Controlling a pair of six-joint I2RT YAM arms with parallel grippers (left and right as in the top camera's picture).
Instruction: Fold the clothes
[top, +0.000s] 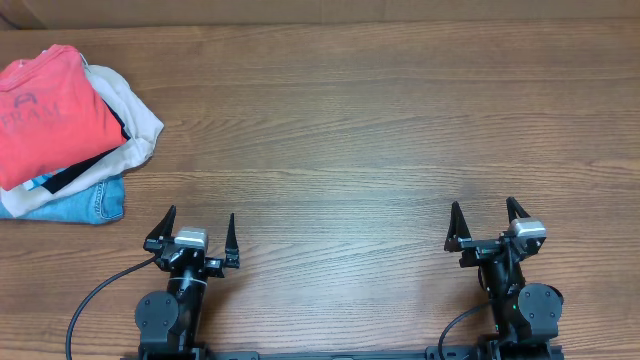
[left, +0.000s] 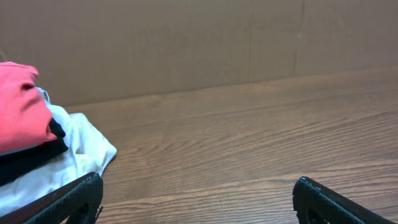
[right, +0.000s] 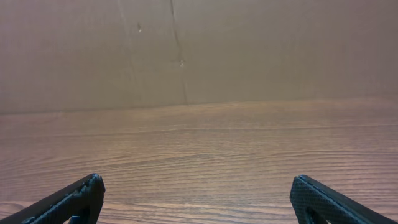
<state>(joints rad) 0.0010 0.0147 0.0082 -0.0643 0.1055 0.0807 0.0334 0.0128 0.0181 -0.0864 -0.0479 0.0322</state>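
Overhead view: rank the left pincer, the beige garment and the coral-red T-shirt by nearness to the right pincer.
1. The left pincer, level with the right pincer along the near edge.
2. The beige garment, far left, jutting out rightward.
3. The coral-red T-shirt, lying on it, at the left edge.
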